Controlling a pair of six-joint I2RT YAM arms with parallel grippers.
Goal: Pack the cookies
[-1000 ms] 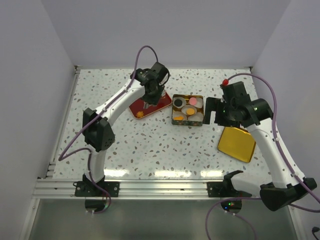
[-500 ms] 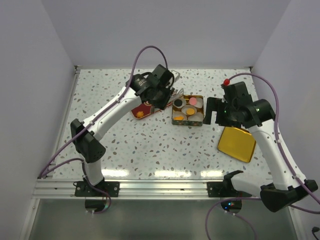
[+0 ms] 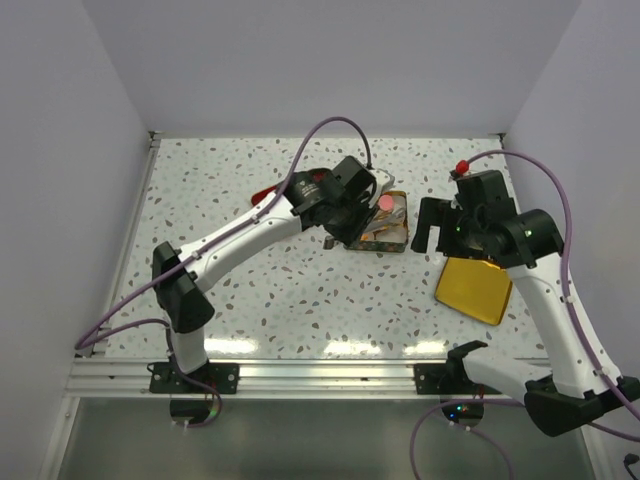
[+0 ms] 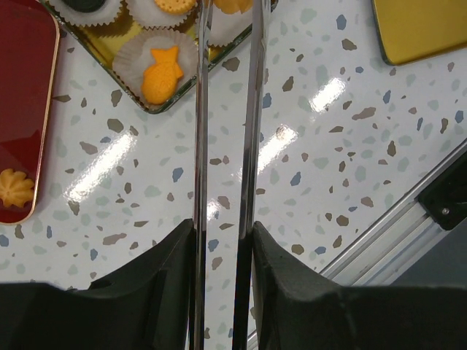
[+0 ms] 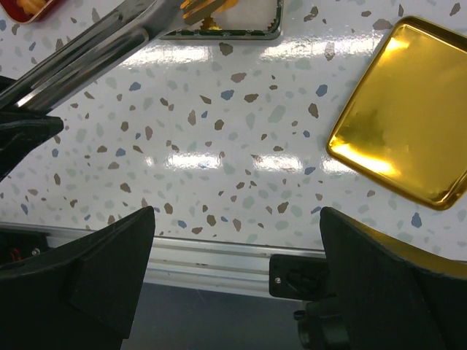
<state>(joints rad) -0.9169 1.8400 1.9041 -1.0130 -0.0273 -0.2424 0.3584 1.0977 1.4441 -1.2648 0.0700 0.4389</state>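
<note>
My left gripper (image 4: pixel 222 233) is shut on metal tongs (image 4: pixel 252 109), whose tips hold an orange cookie (image 4: pixel 235 6) over the open tin (image 4: pixel 157 109). The tin holds white paper cups with a fish-shaped orange cookie (image 4: pixel 162 73), a round orange one (image 4: pixel 174 4) and a dark one (image 4: pixel 84 4); a pink one (image 3: pixel 385 202) shows in the top view. One orange cookie (image 4: pixel 14 188) lies on the red tray (image 4: pixel 25 87). In the top view the left gripper (image 3: pixel 350 208) hangs over the tin (image 3: pixel 398 235). My right gripper (image 5: pixel 237 219) is wide open and empty, right of the tin (image 3: pixel 425 225).
The gold lid (image 3: pixel 472 288) lies on the table to the right of the tin, under the right arm; it also shows in the right wrist view (image 5: pixel 401 109). The aluminium rail (image 5: pixel 219 255) runs along the table's near edge. White walls enclose the other three sides.
My left arm has swung right with the tongs, from over the red tray to over the tin. The right arm has barely moved.
</note>
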